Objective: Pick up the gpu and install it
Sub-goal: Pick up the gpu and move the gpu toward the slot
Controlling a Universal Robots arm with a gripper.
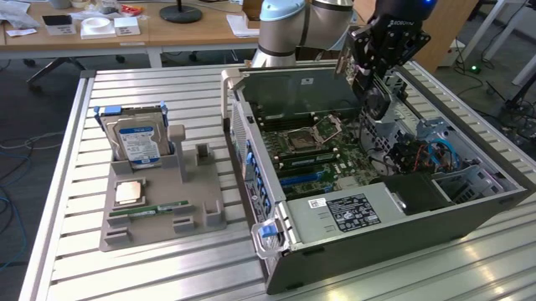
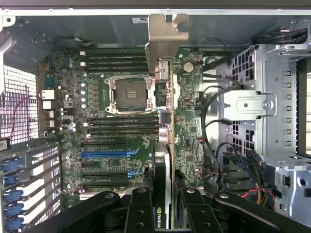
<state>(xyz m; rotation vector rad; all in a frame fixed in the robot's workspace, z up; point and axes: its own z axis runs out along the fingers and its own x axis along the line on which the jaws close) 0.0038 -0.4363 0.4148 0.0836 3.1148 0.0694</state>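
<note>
The gpu (image 1: 373, 95) hangs on edge above the open computer case (image 1: 402, 241), over the right part of the motherboard (image 1: 314, 150) in the exterior view. My gripper (image 1: 378, 70) is shut on its upper edge. In the wrist view the gpu (image 2: 163, 160) appears edge-on, with its tan-silver bracket (image 2: 165, 36) at the far end and an NVIDIA label near my gripper (image 2: 165, 213). Black fingers (image 2: 140, 211) clamp it from both sides. Below it lie the motherboard (image 2: 121, 73) and the blue expansion slots (image 2: 109, 154), with a gap between card and board.
A grey holder (image 1: 159, 219) at the exterior view's left carries a blue-labelled hard drive (image 1: 138, 141), a processor (image 1: 127, 191) and a green memory stick (image 1: 150, 209). Inside the case are a power supply (image 1: 356, 210), a metal drive cage (image 2: 272, 107) and loose cables (image 2: 214, 111).
</note>
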